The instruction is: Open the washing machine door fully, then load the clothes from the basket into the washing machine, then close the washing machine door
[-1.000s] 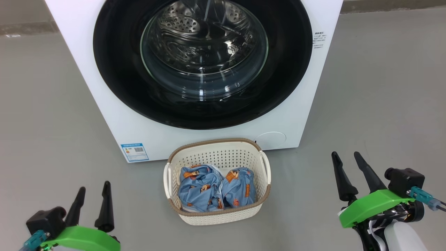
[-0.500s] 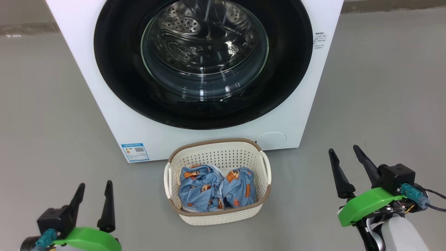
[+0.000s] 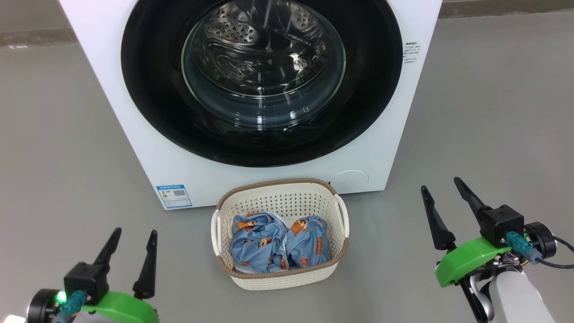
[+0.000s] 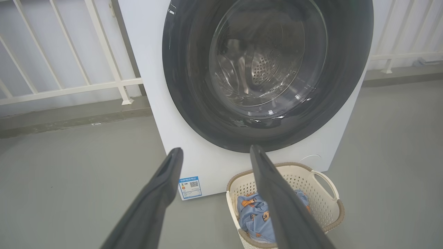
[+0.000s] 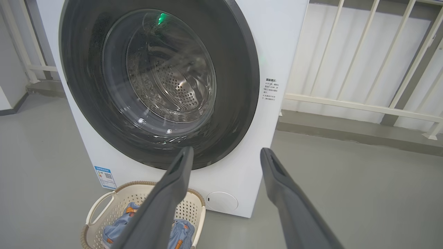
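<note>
The white washing machine (image 3: 148,152) stands ahead with its round black-rimmed door (image 3: 148,89) shut; the steel drum shows through the glass. On the floor in front of it sits the cream basket (image 3: 280,274) holding two bundles of light blue clothes (image 3: 278,244). My left gripper (image 3: 135,232) hovers open at the lower left, well left of the basket. My right gripper (image 3: 440,183) hovers open at the lower right, right of the basket. The left wrist view shows the door (image 4: 187,86), the basket (image 4: 328,207) and the clothes (image 4: 254,216); the right wrist view shows the door (image 5: 242,86) and the basket (image 5: 97,211).
Bare grey floor (image 3: 493,112) lies on both sides of the machine. A white railing (image 4: 69,90) runs behind it on a low kerb. A blue label sticker (image 3: 173,195) and a round low hatch (image 3: 350,178) mark the machine's lower front.
Both arms have shifted: the right gripper rose and moved slightly forward, the left gripper moved a little right. Both stayed open. Machine, door and basket are unchanged.
</note>
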Controlling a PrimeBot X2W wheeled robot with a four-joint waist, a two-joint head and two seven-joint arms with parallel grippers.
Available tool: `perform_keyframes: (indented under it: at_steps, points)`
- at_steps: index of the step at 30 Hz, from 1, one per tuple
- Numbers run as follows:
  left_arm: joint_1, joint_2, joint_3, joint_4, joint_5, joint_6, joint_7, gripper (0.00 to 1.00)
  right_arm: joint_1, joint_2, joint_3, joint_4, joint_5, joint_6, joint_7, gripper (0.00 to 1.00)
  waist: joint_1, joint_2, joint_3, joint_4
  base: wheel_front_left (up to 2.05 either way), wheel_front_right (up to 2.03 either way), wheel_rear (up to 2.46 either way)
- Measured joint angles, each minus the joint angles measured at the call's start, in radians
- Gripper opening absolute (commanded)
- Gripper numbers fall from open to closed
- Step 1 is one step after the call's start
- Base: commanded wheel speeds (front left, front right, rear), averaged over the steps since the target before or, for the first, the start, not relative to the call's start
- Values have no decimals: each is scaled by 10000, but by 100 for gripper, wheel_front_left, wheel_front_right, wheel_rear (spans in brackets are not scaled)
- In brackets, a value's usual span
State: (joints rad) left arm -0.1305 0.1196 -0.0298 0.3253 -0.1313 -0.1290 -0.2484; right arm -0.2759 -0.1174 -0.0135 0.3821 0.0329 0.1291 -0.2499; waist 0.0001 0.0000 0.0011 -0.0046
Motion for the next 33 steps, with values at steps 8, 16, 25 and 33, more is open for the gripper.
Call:
perform_keyframes:
  at_steps: [8, 16, 25, 33]
  points:
    - [-116, -10, 104, 84, 13, 0, -59, 100, 1, 107, -259, -2, 40, 0, 0, 100, 0, 0, 26, -7, 0, 0, 0]
    - [-118, -33, 245, 270, 13, 10, -59, 100, 2, 182, -320, 52, 140, 0, 2, 100, 0, 0, 35, 6, 0, 0, 0]
    - [-126, -140, 464, 351, -142, 13, -61, 100, 2, 190, -366, 48, 142, 0, 0, 100, 0, 0, 49, 18, 0, 0, 0]
    - [-184, -178, 637, 458, -151, 27, -61, 100, 1, 194, -393, 140, 255, 0, 2, 100, 0, 0, 63, 2, 0, 0, 0]
